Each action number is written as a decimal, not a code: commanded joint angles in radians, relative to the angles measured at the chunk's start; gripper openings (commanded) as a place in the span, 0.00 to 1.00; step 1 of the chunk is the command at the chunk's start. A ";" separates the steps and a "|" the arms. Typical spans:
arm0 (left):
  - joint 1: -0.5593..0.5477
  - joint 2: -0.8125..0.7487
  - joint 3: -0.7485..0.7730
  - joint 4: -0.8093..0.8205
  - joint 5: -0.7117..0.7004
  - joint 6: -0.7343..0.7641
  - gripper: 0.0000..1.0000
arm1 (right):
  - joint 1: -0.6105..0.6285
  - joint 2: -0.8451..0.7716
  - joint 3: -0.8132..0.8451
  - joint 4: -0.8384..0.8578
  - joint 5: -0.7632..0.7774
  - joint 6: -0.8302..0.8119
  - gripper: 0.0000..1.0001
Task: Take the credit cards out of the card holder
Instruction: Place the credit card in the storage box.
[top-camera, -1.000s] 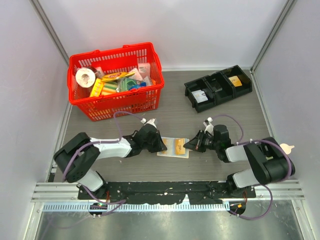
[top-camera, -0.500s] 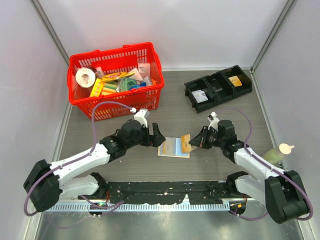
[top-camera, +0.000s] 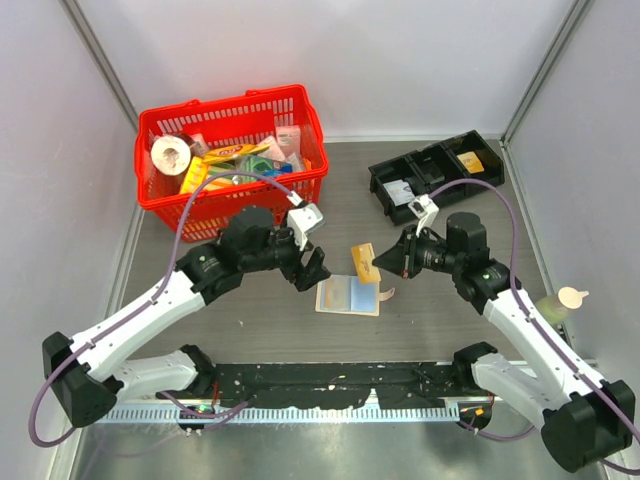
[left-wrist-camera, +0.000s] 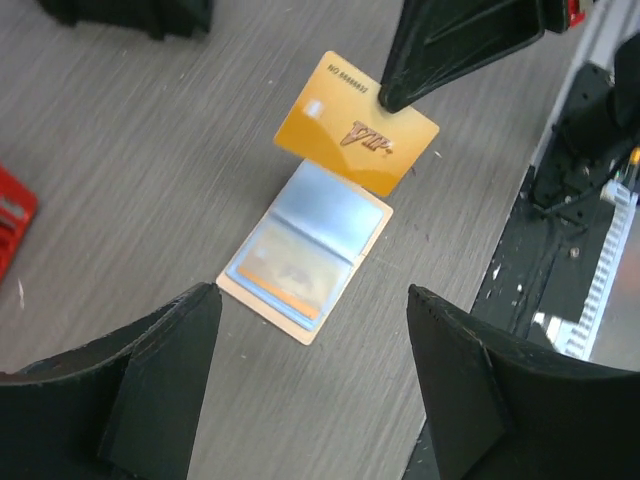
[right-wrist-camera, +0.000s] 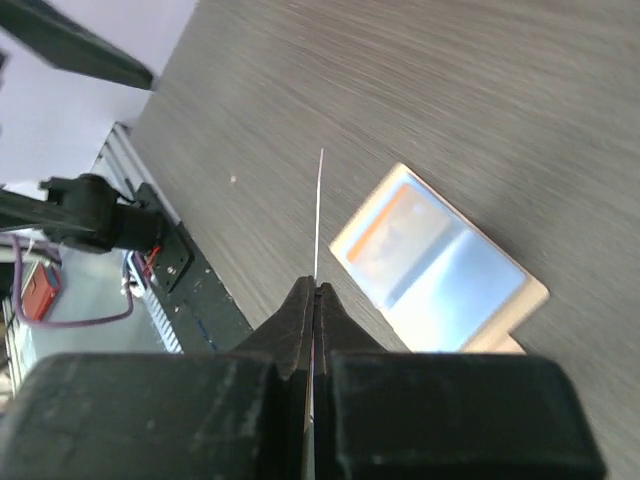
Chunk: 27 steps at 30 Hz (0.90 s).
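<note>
Left wrist shows the credit card (left-wrist-camera: 356, 137) face-on, right wrist edge-on; right claw (left-wrist-camera: 385, 100) pinches it over the card holder (left-wrist-camera: 305, 250), left claw (left-wrist-camera: 312, 292) spread.

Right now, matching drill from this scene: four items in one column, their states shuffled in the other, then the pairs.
Items:
1. yellow card
2. card holder
3. left claw
4. right claw

States:
A. lying flat, unfolded, blue-grey sleeves facing up
B. open, holding nothing
C. raised above the holder, pinched by one edge
D. shut on the card

Pairs: 1-C, 2-A, 3-B, 4-D
</note>
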 joint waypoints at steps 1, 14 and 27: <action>0.003 0.053 0.105 -0.137 0.172 0.226 0.78 | 0.097 -0.002 0.160 -0.115 -0.063 -0.197 0.01; 0.003 0.176 0.240 -0.267 0.491 0.363 0.43 | 0.354 0.107 0.310 -0.220 -0.100 -0.434 0.01; 0.003 0.251 0.260 -0.306 0.662 0.369 0.28 | 0.358 0.115 0.304 -0.197 -0.160 -0.463 0.01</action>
